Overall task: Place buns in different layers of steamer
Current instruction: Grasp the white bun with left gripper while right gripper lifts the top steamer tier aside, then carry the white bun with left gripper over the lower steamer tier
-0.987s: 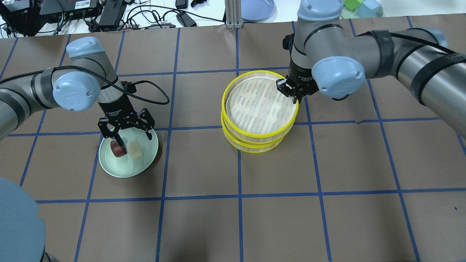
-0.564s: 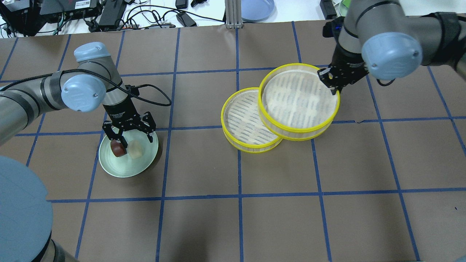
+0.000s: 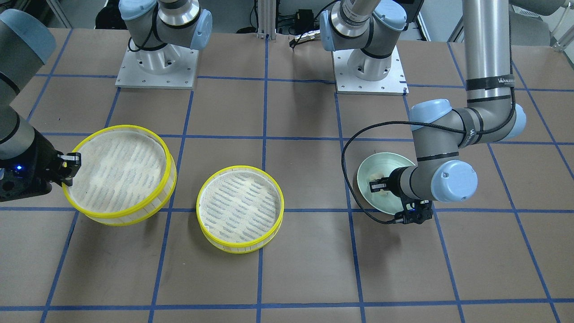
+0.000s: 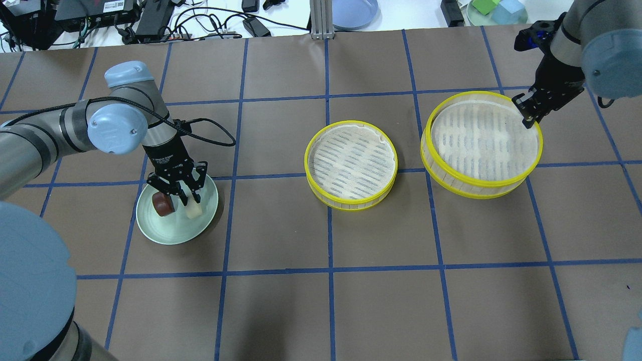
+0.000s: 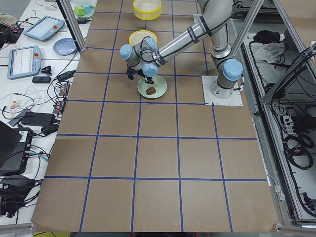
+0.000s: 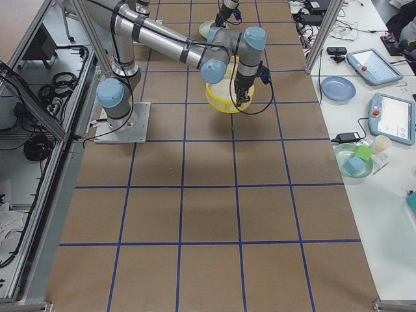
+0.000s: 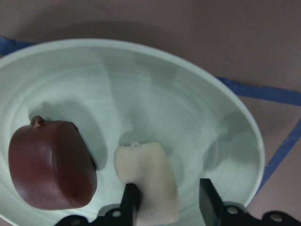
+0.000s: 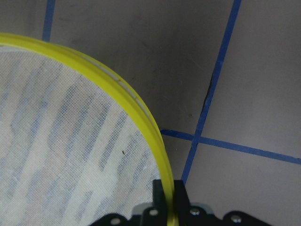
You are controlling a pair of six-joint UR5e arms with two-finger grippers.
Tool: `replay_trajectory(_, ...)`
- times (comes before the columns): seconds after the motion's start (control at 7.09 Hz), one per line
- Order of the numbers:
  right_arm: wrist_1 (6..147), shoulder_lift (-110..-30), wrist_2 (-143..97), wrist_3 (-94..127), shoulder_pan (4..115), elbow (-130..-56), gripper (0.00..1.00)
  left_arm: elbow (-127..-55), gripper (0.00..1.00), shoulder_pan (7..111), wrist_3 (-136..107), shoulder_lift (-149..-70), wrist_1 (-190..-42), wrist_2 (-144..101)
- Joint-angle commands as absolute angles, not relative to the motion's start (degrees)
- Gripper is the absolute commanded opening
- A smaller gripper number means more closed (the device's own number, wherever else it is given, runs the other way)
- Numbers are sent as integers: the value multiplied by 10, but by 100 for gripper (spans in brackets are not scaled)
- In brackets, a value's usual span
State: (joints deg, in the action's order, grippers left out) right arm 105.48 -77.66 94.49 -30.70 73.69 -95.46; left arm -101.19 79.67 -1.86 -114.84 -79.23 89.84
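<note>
Right now the cream-white bun [image 7: 148,181] is lying on the pale green plate [image 7: 141,89], just beside the reddish-brown bun [image 7: 49,165], which is sitting on the same plate. The left gripper [image 7: 169,190] is straddling the cream-white bun with its jaws partly open. One finger is pressing against the bun's side while the other is standing slightly clear of it, so the bun is not being clamped. Well apart from the plate, the central steamer layer [image 4: 351,163] is resting on the brown table [image 4: 281,225]. Beside it and not touching it, the other steamer layer [image 4: 481,143] is being held by the right gripper [image 4: 525,114]. That gripper's jaws are pinching the yellow rim on the side facing away from the central layer.
</note>
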Motion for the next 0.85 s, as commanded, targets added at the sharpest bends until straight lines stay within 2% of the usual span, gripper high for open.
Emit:
replay_trajectory(0.0, 1052, -776, 944, -314, 732, -955, 0, -997, 0, 796, -23, -1133, -794, 897)
replay_trajectory(0.42, 1052, -777, 944, -312, 732, -956, 0, -921, 0, 814, -142, -1087, -862, 831)
replay_trajectory(0.71, 1056, -776, 944, -312, 732, -956, 0, -905, 0, 870, -232, -1077, -820, 728)
